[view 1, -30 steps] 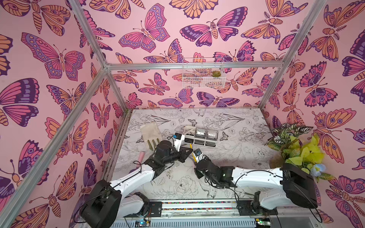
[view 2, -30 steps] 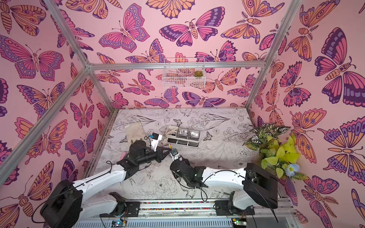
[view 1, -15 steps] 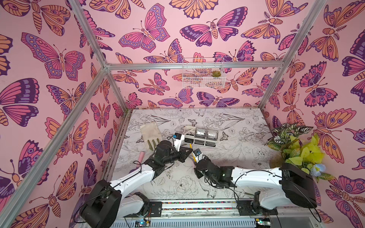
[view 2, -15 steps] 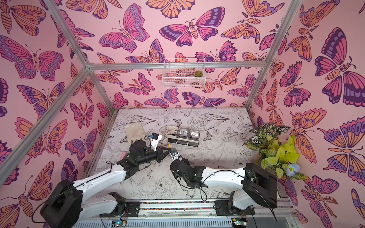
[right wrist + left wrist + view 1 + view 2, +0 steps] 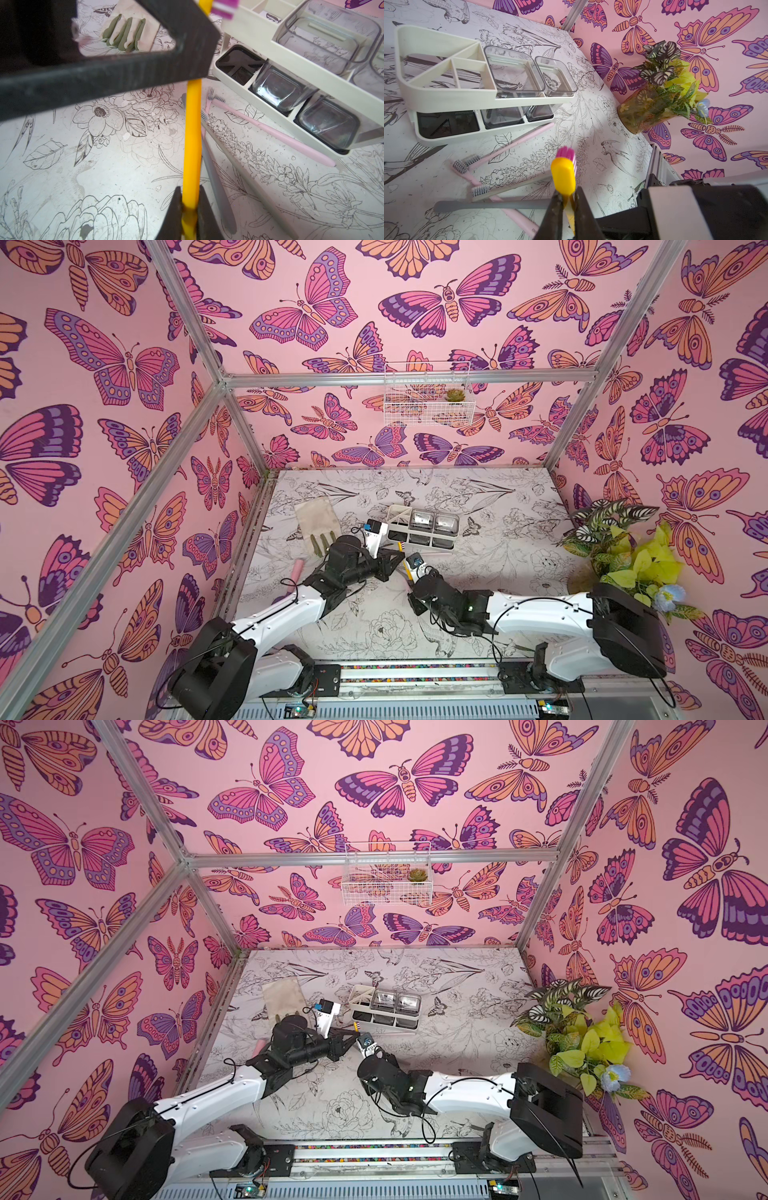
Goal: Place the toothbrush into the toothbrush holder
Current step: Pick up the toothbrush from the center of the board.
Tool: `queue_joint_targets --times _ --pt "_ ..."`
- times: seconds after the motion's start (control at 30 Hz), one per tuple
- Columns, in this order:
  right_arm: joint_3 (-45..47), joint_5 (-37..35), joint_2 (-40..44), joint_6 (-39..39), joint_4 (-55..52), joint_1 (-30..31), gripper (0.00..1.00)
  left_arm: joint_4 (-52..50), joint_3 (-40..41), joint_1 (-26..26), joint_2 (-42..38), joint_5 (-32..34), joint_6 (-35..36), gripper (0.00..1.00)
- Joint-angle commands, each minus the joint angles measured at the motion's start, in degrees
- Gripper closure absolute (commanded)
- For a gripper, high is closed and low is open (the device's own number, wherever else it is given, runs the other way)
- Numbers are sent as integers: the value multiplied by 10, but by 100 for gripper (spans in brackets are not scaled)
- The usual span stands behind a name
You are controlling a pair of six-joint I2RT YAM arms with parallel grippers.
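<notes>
Yellow toothbrush (image 5: 192, 128) (right gripper (image 5: 189, 194)) near holder (image 5: 249, 31)

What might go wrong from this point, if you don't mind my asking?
The left fingers and right fingers both clamp the yellow toothbrush; uneven arm motion may bend it or make it slip. The spare toothbrushes lying by the toothbrush holder may get knocked by a low approach.

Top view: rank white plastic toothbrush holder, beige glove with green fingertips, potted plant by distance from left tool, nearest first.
Left tool, gripping the yellow toothbrush, in a top view:
1. White plastic toothbrush holder, just beyond the tips.
2. Beige glove with green fingertips, back left.
3. Potted plant, far right wall.
</notes>
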State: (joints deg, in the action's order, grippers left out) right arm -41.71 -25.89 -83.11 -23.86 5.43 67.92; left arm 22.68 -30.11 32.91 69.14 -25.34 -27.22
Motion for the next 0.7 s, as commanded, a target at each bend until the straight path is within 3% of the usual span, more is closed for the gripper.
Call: queue_joint_targets --times 0.0,0.13,0.37,0.57,0.67 --pt "-18 22 6 21 45 9 100 -2 12 -3 11 12 18 83" --pt "-17 22 6 19 46 9 100 -2 12 -3 11 14 15 81" --pt "-18 22 1 15 46 9 100 -1 14 -3 6 12 17 99" --pt "-18 11 1 8 40 8 100 3 21 -3 -5 21 18 100" --pt "-15 7 6 7 37 9 83 4 23 -3 -9 22 24 100"
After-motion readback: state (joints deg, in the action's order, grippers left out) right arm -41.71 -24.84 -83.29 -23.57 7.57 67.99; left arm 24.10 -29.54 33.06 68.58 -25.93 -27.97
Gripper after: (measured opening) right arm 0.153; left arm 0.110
